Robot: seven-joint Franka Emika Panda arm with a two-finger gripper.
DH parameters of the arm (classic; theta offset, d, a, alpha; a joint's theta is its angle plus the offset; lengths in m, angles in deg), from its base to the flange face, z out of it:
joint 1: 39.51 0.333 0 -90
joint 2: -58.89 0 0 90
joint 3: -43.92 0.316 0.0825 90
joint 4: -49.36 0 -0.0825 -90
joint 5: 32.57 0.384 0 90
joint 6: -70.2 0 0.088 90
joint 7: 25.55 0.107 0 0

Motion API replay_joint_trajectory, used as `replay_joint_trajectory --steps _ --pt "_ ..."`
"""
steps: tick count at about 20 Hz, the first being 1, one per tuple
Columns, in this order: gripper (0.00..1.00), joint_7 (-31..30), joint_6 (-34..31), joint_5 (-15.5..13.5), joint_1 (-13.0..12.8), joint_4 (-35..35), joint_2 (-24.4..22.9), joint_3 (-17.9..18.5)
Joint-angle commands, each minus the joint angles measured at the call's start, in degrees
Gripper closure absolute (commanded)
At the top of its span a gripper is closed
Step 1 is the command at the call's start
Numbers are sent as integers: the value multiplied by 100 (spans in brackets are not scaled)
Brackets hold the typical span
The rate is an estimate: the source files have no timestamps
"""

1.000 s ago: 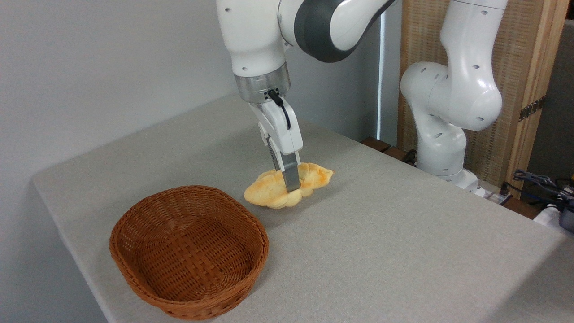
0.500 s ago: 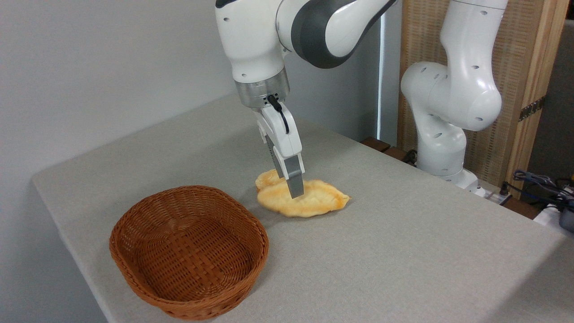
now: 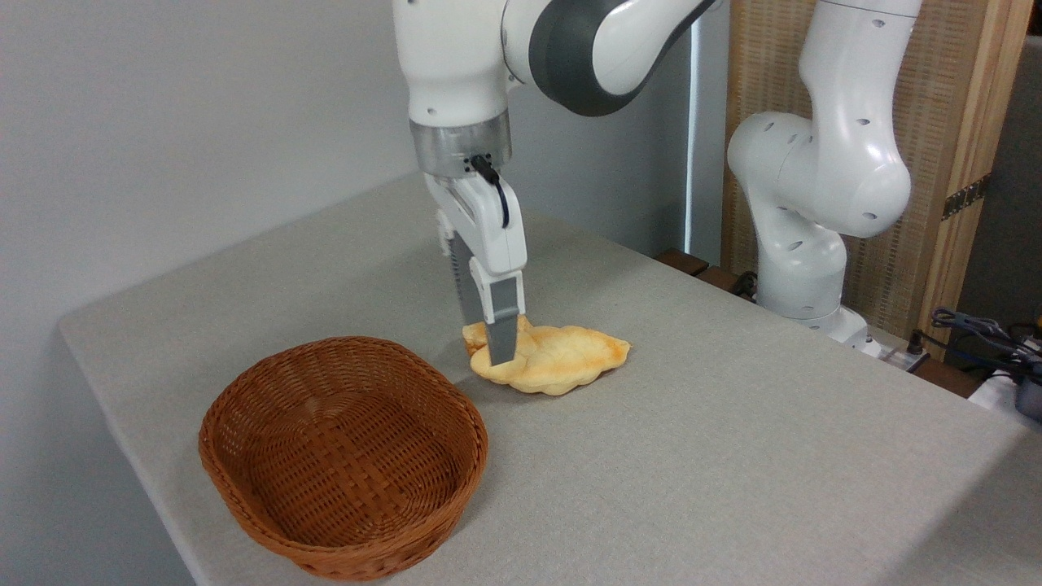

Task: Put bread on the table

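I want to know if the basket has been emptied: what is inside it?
The basket shows only its bare woven floor and far wall; the near wall hides a strip of the floor behind it. The bread lies outside it on the table, under the tool.

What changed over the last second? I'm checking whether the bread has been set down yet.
The bread went from tilted up on edge to lying flat on the table, ending slightly further right. The gripper shifted left, from the loaf's middle to its left end; whether it has let go cannot be told. The basket stayed put, empty.
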Motion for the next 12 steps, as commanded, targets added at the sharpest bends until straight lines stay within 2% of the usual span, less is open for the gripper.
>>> replay_joint_trajectory --steps 1,6,12 --pt "0 -830 340 -37 8 386 194 178" --pt "0 -1913 341 -2 8 1036 651 196" --pt "0 -2222 314 16 8 1213 757 205"
